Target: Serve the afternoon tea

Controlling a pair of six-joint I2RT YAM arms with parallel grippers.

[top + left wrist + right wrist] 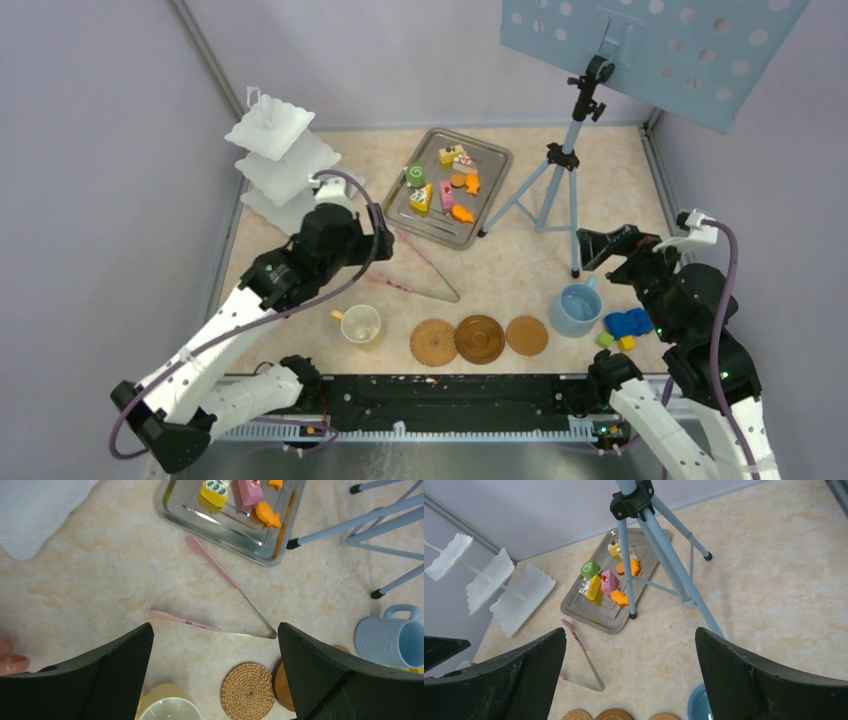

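Both the left jaws and the right jaws are held spread wide above the counter (pixel 520 270), and nothing is gripped by either.

The toy pastries are seen lying on a metal tray (pixel 497 160) near the far middle: a green swirl roll (pixel 415 175), a yellow wedge (pixel 421 198), a pink slice (pixel 446 195) and orange biscuits (pixel 462 213). The white three-tier stand (pixel 280 150) is placed at the far left, apart from the tray. Three brown coasters (pixel 480 339) are lined up along the near edge, flanked by a pale cup (pixel 361 324) on the left and a blue cup (pixel 578 309) on the right. Pink tongs (pixel 420 270) are left lying open between tray and coasters.
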